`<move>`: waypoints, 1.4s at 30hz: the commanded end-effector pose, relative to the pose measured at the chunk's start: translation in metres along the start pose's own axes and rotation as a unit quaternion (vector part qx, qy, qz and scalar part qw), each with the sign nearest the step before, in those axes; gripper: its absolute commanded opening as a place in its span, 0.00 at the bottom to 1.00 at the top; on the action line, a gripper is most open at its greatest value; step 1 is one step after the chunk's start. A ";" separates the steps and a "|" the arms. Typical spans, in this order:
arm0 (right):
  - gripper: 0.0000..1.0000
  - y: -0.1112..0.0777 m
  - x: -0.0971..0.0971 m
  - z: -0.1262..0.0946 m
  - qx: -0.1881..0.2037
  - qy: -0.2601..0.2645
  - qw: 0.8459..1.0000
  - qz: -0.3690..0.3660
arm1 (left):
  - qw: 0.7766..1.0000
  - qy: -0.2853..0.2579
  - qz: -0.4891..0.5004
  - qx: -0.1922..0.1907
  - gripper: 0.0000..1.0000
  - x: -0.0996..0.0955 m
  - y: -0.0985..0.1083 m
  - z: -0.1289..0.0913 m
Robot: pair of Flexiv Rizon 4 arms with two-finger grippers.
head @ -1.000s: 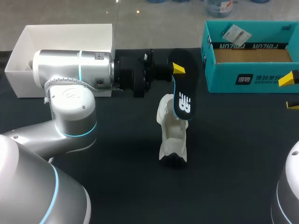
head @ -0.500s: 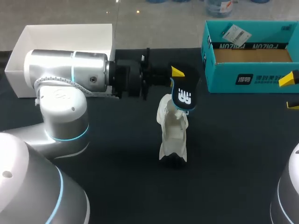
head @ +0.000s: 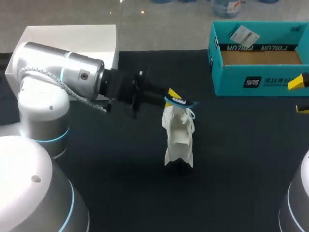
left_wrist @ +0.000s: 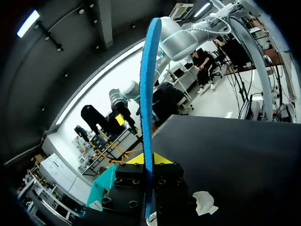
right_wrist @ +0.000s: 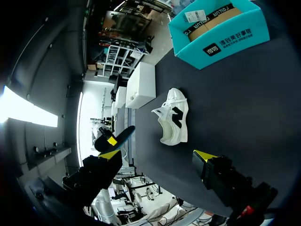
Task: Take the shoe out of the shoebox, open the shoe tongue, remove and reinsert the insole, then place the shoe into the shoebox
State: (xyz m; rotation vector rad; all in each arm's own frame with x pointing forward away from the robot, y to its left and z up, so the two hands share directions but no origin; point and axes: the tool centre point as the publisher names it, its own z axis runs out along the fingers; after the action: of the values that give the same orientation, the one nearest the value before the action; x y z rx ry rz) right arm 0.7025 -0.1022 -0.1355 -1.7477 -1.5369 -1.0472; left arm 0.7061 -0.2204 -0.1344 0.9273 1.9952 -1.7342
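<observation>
A white shoe (head: pixel 177 137) lies on the black table, its opening toward the near side. My left gripper (head: pixel 173 95) is shut on the black insole with a blue edge (head: pixel 180 101), held edge-on right above the shoe's opening. In the left wrist view the insole (left_wrist: pixel 147 89) stands up between the yellow tips, and a bit of the shoe (left_wrist: pixel 205 202) shows below. My right gripper (head: pixel 300 95) stands open at the table's right edge with nothing in it. The right wrist view shows the shoe (right_wrist: pixel 173 121) ahead of that gripper (right_wrist: pixel 157 155).
The open teal shoebox (head: pixel 241 79) stands at the back right, with a paper tag (head: pixel 244 35) in it. A white box (head: pixel 29 41) stands at the back left, behind my left arm. The teal box (right_wrist: pixel 225 40) and white box (right_wrist: pixel 141 84) also show in the right wrist view.
My left arm has swung sideways and turned the insole from upright and face-on to edge-on over the shoe's opening. The right gripper and the shoe have kept still.
</observation>
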 end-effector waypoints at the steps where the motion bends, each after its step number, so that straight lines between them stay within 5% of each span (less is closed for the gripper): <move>1: 1.00 -0.002 0.000 0.000 -0.001 -0.001 1.000 0.001 | 0.998 0.059 -0.034 0.011 0.00 -0.007 0.003 -0.005; 6: 1.00 -0.002 0.000 0.000 -0.001 -0.001 1.000 0.001 | 0.998 0.059 -0.034 0.011 0.00 -0.007 0.003 -0.005; 13: 1.00 -0.002 0.000 0.000 -0.001 -0.001 1.000 0.001 | 0.999 0.042 -0.014 -0.020 0.00 0.024 0.039 0.009; 19: 1.00 -0.002 0.000 0.000 -0.001 -0.001 1.000 0.001 | 0.999 0.033 -0.029 -0.006 0.00 0.044 0.062 0.013; 42: 1.00 -0.002 0.000 0.000 -0.001 -0.001 1.000 0.001 | 0.999 0.033 -0.029 -0.007 0.00 0.074 0.122 0.018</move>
State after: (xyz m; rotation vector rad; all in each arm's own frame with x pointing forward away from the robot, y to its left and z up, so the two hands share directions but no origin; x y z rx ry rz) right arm 0.7023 -0.1026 -0.1348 -1.7480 -1.5365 -1.0467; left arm 0.7261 -0.2083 -0.2659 0.9384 2.1063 -1.7293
